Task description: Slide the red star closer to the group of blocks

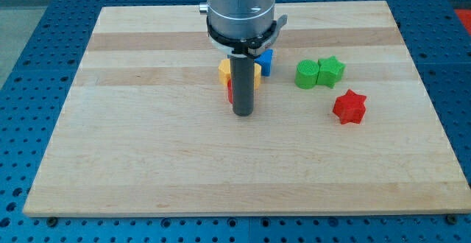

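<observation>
Rod arm on a wooden board, tip resting beside a cluster of blocks, red star off to its right.

My tip point(243, 114) is a plain dark rod end with no jaws, so nothing spreads or pinches; it holds nothing. Close to it at 12 o'clock sits a red block point(230, 90) mostly hidden behind the rod, with a yellow block and a blue block point(266, 60) farther back. The red star point(349, 107) lies at 3 o'clock from my tip, well apart. Near the star, at about 11 o'clock from it, a green block point(307, 74) touches a green star point(331, 71). Pushing the star toward the blocks likely means first getting round to its far side.
</observation>
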You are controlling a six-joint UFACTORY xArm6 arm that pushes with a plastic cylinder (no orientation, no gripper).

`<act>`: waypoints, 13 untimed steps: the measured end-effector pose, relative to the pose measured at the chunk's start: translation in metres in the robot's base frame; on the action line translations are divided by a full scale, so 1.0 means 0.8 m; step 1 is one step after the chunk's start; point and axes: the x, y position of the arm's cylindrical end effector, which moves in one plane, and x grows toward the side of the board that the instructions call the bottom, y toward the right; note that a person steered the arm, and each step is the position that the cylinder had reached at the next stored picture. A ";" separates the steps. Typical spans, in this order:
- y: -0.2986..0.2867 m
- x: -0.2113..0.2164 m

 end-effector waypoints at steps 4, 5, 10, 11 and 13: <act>0.002 0.002; 0.023 0.034; 0.252 0.058; 0.256 0.040; 0.255 0.017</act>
